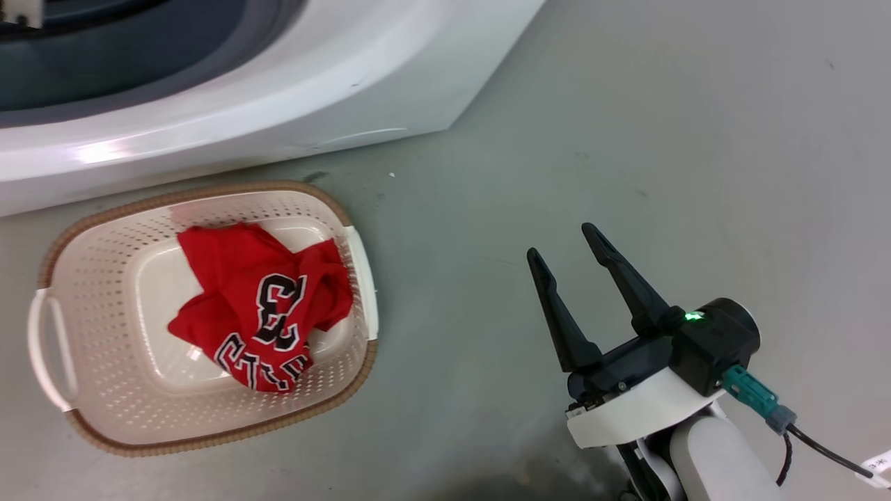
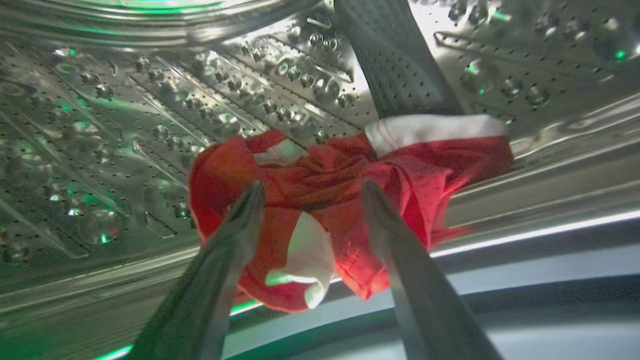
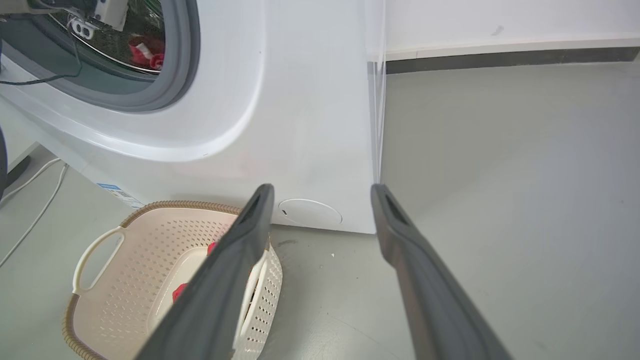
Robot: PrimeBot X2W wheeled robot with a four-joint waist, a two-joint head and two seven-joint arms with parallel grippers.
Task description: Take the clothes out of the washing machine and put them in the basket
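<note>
Washer (image 1: pixel 278 90) is cut off at the top of the head view: just the lower curve of the grey-rimmed porthole & the white front show. Basket (image 1: pixel 104 292) sits on the grey floor (image 1: pixel 626 139) right in front of it, w/ a red jersey (image 1: pixel 257 299) crumpled inside, toward the end nearer the right hand. "33" reads clear on it, black w/ white edging, turned at an angle. The row of letters below runs into a fold, so I can't read the word.

Right hand (image 1: pixel 560 239) hovers over bare floor, well apart from the basket, fingers spread, nothing btwn them. Green light (image 1: pixel 692 316) is lit at its base. Tiny tag (image 1: pixel 878 463) on its cable has marks too small to read. In the right wrist view one of its fingers (image 3: pixel 225 280) covers part of the basket, so just scraps of red peek out. Same view: blue sticker (image 3: pixel 117 192) low on the washer front, text illegible; round cover (image 3: pixel 310 212) near the bottom corner; white cables (image 3: pixel 35 210) on the floor beside the machine.

Left hand (image 2: pixel 312 184) is inside the steel drum (image 2: pixel 125 125), fingers apart, released. A second red jersey (image 2: pixel 340 165) w/ white trim lies bunched just past the tips, below the ribbed paddle (image 2: pixel 395 65). Can't tell if the tips touch the cloth. Fingers are blurred near the lens.
</note>
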